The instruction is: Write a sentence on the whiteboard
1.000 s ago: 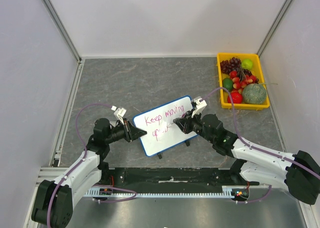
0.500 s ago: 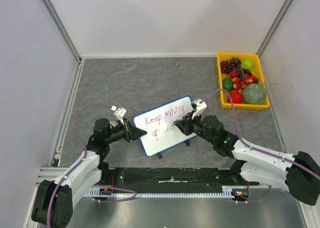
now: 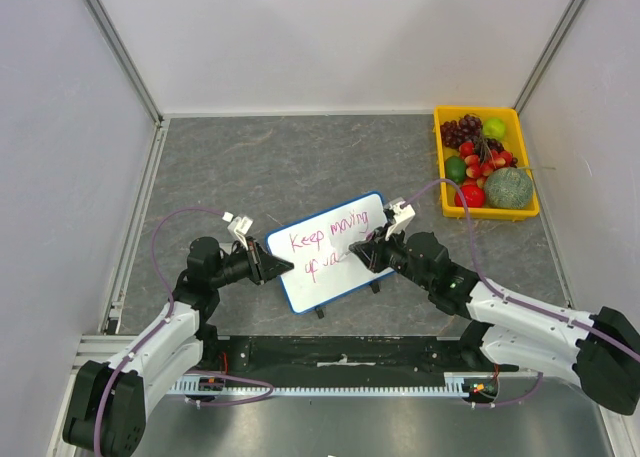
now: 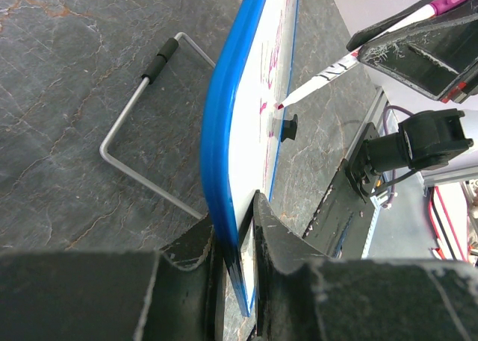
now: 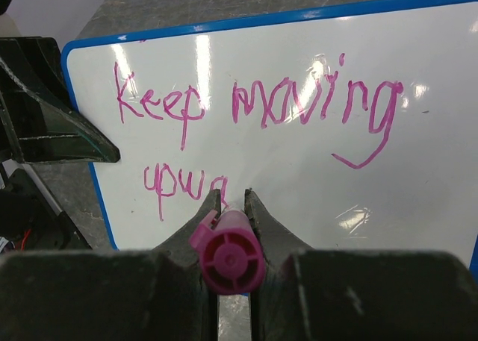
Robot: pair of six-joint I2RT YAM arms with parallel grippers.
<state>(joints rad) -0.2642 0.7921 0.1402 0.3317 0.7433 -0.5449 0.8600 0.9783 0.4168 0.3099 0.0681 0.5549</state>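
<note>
**Second line grows to "upwa"**

The left hand (image 4: 240, 229) pinches the whiteboard (image 3: 322, 285) by its 9 o'clock rim, at the table's (image 3: 300, 157) 6 o'clock. The right hand (image 5: 231, 201), clamped on the magenta marker (image 5: 226, 257), has slid toward 3 o'clock. The sentence (image 5: 254, 106) has gained letters, so the writing looks about midway.

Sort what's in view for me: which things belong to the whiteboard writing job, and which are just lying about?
In the job:
- whiteboard, its edge clamped by the left fingers
- sentence, second line only begun
- magenta marker, held in the right fingers

Just lying about:
- yellow tray at the far right
- fruit inside it
</note>
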